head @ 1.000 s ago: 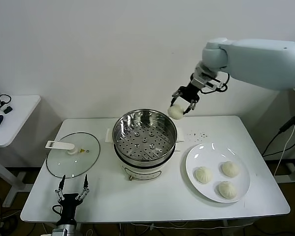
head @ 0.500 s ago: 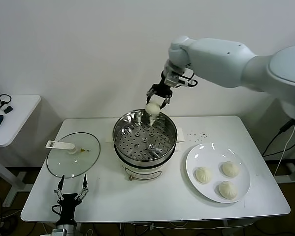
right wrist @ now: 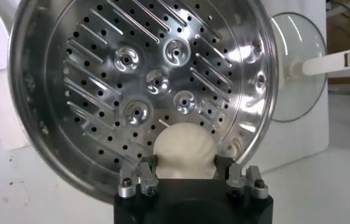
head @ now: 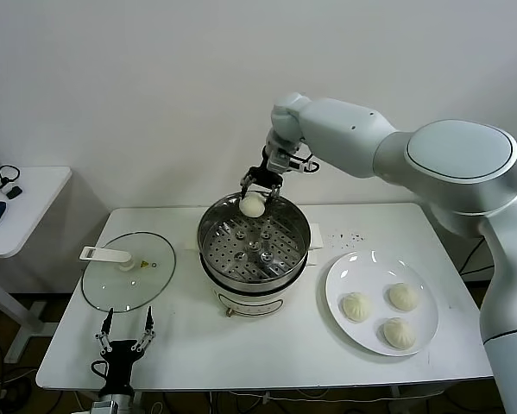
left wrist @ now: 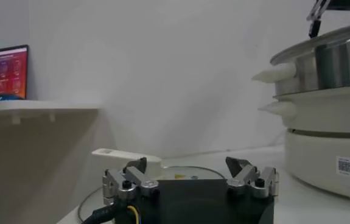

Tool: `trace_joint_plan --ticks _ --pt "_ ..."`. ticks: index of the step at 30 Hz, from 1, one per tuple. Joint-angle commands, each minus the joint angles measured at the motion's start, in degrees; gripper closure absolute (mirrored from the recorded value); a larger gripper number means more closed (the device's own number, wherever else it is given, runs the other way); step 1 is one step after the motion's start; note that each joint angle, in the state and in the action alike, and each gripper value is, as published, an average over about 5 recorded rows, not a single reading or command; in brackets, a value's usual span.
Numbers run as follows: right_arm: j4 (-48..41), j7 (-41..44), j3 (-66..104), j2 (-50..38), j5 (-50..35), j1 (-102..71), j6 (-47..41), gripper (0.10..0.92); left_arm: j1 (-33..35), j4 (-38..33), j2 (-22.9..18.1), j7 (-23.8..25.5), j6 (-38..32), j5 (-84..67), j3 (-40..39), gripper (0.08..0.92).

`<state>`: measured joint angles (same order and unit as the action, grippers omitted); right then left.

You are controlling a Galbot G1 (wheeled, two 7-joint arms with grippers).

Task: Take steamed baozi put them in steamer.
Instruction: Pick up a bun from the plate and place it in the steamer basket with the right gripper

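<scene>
The right gripper (head: pixel 256 191) pinches one steamed baozi (head: pixel 253 204) by its sides, above the steamer's (head: pixel 254 243) far rim. It looks soft, light and easily dented, so a gentle hold suits. The left gripper (head: pixel 127 339), fingers spread, idles near the steamer.

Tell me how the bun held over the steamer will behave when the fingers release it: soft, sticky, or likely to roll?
The bun looks soft and light; the right gripper holds it between its fingers without visibly crushing it. It is round, so it may roll a little on the steamer tray. Its doughy skin might cling briefly to the fingers.
</scene>
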<state>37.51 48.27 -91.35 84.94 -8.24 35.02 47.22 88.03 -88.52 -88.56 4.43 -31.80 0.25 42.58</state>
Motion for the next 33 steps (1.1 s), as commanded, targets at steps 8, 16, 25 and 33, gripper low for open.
trace_joint_plan --ticks 8,16,25,33 --pt "-1.78 -0.11 -0.74 2.03 -0.16 -2.21 2.78 0.380 -0.16 -0.02 0.05 -0.01 -0.04 -0.14 0.02 0.177" --pt "-1.30 -0.06 -1.72 1.99 -0.49 -2.24 2.78 0.380 -0.12 -0.04 0.02 -0.04 -0.11 -0.22 0.11 0.177" --pt "-0.90 -0.06 -2.49 1.73 -0.70 -2.21 2.78 0.380 -0.14 -0.10 -0.02 -0.06 -0.06 -0.21 0.10 0.177" --pt "-0.84 -0.16 -2.52 1.68 -1.51 -2.06 2.78 0.301 -0.23 -0.11 0.02 -0.05 -0.03 -0.19 -0.01 0.177"
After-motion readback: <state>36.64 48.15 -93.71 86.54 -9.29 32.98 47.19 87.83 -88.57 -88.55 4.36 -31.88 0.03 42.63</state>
